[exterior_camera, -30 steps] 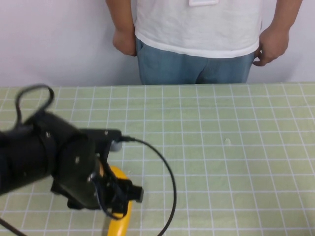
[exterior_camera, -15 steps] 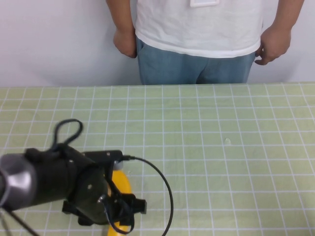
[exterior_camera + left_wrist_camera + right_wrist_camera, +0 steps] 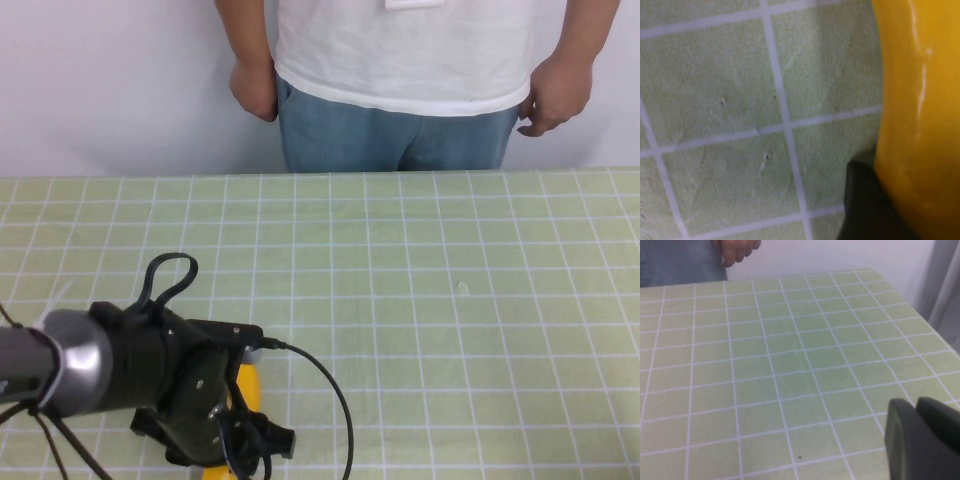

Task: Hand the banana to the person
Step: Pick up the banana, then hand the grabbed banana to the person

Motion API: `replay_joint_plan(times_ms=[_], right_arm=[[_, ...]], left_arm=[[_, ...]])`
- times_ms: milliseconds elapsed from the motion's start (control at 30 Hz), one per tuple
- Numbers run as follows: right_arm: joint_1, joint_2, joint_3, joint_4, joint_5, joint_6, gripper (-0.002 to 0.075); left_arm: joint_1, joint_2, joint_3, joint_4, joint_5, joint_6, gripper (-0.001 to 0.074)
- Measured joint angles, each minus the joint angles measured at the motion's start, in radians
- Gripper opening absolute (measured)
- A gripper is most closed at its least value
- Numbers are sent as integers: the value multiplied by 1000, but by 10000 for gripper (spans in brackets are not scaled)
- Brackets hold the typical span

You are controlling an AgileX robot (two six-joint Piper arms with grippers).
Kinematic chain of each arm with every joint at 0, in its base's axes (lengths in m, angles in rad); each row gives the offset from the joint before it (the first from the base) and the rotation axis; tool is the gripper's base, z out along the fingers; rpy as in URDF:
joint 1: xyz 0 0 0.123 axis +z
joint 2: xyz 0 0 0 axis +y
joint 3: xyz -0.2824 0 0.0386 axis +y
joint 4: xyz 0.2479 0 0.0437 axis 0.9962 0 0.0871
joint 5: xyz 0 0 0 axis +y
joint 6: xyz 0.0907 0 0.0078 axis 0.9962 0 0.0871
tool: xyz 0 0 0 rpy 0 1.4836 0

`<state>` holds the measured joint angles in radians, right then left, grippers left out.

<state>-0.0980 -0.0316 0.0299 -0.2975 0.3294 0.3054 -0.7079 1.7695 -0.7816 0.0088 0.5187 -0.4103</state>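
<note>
**A:** At the near left corner of the table, in the high view, what is the left arm doing?

**B:** The left gripper (image 3: 232, 440) is down low over the banana (image 3: 246, 385), which lies on the green gridded mat (image 3: 450, 330) close to the near edge. Only a short yellow stretch shows past the arm's black body. The person (image 3: 400, 80) stands at the far side, hands hanging by the hips, neither one reached out.

**A:** Is the banana grasped?

**B:** The left wrist view gives the closest look. The banana (image 3: 920, 110) fills one side of that picture, glossy, lying on the mat (image 3: 730, 100). One dark fingertip (image 3: 867, 205) sits right against its flank. The other finger is not shown, so I cannot tell whether the jaws stand wide or have closed on the fruit.

**A:** And the right arm?

**B:** In the right wrist view only a grey part of the right gripper (image 3: 922, 440) shows, low over bare mat (image 3: 790, 355); its jaws are shut on nothing. The person's hand (image 3: 735, 249) is at the far edge. The high view does not show this arm at all.

**A:** So how far along?

**B:** Early, I judge. The gripper has reached the banana, and whether the grasp is made I cannot tell, but the lift, the carry across the table and the handover all remain.
</note>
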Motion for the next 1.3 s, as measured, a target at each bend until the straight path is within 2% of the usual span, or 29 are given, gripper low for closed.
replay_joint_plan(times_ms=[433,1000,1300], right_arm=[[0,0,0,0,0,0,-9],[0,0,0,0,0,0,-9],[0,0,0,0,0,0,-9]], left_arm=[[-1,-232,12,19,52,26,293],[-1,-425,18,48,121,26,292],[-1,-475,-91,97,218,57,292]])
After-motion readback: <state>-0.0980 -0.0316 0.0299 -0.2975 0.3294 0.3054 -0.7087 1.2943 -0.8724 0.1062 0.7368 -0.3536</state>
